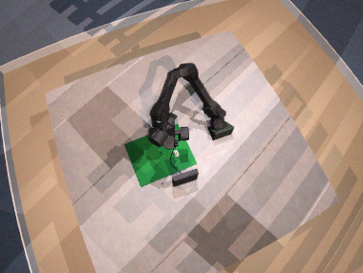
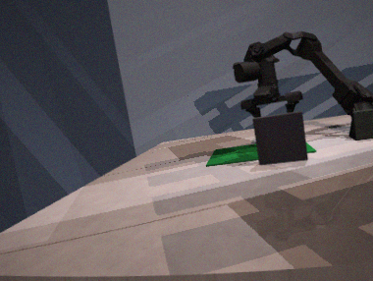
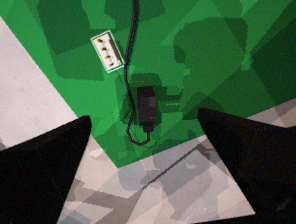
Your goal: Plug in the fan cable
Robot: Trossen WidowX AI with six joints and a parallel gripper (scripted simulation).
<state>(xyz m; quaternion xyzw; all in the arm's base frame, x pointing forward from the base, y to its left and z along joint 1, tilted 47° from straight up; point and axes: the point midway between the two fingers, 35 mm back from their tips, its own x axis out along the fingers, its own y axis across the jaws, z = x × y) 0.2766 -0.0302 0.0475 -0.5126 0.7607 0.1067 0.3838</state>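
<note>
The green board [image 1: 144, 173] [image 2: 228, 156] [image 3: 210, 85] lies flat. The white four-pin header [image 1: 176, 153] [image 3: 106, 51] is on it, its pins bare in the wrist view. The dark plug [image 3: 147, 106] lies over the board, to the lower right of the header and apart from it. The thin black cable [image 3: 128, 57] loops from the plug's lower end and runs up past the header's right side. My gripper [image 2: 273, 108] [image 3: 146, 116] is open and empty, above the board, with the plug between its spread fingertips in the wrist view. In the exterior view, the fan hides the fingertips' lower ends.
The fan [image 1: 185, 178] [image 2: 281, 139], a dark upright block, stands by the board's edge, near the header side. The arm's base [image 1: 221, 131] [image 2: 362, 124] stands to the right of the board. Patchy shadows cross the table and board.
</note>
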